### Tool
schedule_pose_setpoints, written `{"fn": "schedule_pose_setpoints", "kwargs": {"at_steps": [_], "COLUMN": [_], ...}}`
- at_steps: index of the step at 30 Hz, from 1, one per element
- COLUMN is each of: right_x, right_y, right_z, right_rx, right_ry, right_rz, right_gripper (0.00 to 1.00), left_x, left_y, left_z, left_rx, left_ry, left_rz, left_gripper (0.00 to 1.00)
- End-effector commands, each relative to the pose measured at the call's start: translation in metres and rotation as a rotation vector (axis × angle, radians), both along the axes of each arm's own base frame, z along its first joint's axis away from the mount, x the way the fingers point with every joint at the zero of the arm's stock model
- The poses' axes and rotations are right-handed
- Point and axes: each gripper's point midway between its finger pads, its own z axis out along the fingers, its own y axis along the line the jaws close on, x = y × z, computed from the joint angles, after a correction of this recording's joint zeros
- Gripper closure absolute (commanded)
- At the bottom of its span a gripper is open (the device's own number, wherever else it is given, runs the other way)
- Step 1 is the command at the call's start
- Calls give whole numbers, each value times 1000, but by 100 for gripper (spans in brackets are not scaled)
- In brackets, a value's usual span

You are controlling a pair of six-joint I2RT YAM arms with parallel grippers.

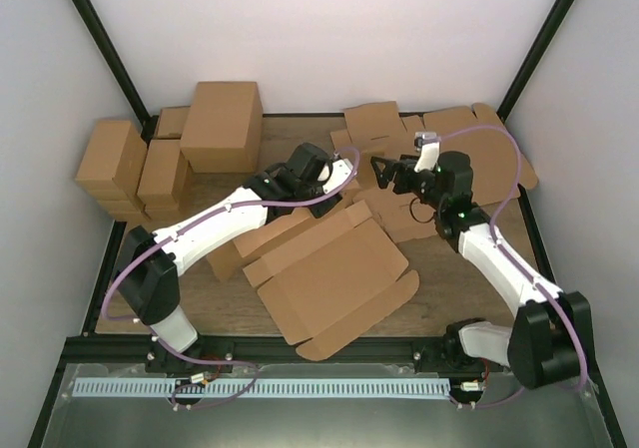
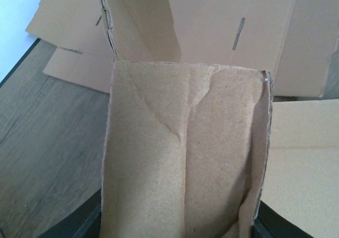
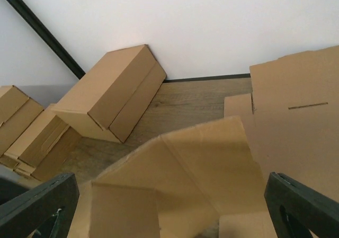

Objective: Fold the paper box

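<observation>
- Paper box [image 1: 334, 278] lies mostly flat at mid-counter [image 1: 449, 283], between the two arms. Its near flaps are spread out and its far edge is lifted towards the claws.
- Left claw [image 2: 177, 223] is part closed. A raised flap [image 2: 185, 142] fills the gap between its fingers [image 2: 79, 223] and looks pinched across its width. The flap face is wrinkled and one side edge is curled in.
- Right claw [image 1: 381, 173] is spread wide and holds nothing. It hangs just past the box's far edge, over loose cardboard.
- Flat blanks [image 1: 464, 139] are heaped at far right. A finished carton [image 1: 222, 124] stands at far left beside smaller ones.
- Step in hand, as I judge it: standing this flap up along its crease.
- To do it well, hinge the flap about the scored line rather than dragging the whole sheet.
- Keep the grip light, since the board is already buckling.
- Bring the free right claw down on the base panel near the crease to pin it, so the fold breaks cleanly there.
- Risk: the blank slides into the heap behind it.
</observation>
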Motion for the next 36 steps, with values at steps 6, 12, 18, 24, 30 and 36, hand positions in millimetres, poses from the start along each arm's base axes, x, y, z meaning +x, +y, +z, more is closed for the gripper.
{"fn": "schedule_pose_setpoints", "kwargs": {"at_steps": [6, 12, 18, 24, 30, 36], "right_x": [-41, -61, -89, -93, -64, -49], "right_y": [-9, 8, 42, 76, 75, 87], "right_z": [-44, -76, -54, -45, -41, -54], "right_rx": [-21, 32, 41, -165, -306, -410], "right_ry": [104, 135, -46, -282, -422, -466], "right_rz": [9, 131, 328, 332, 202, 244], "right_gripper": [2, 10, 12, 16, 20, 40], "left_x": [-18, -31, -36, -37, -37, -40], "left_y": [37, 44, 40, 36, 36, 37], "left_z": [7, -4, -17, -23, -24, -27], "left_rx": [33, 28, 1, -6, 2, 6], "left_ry": [-2, 41, 105, 130, 134, 145], "left_rz": [85, 84, 103, 97, 93, 87], "left_gripper": [52, 48, 44, 43, 43, 43]}}
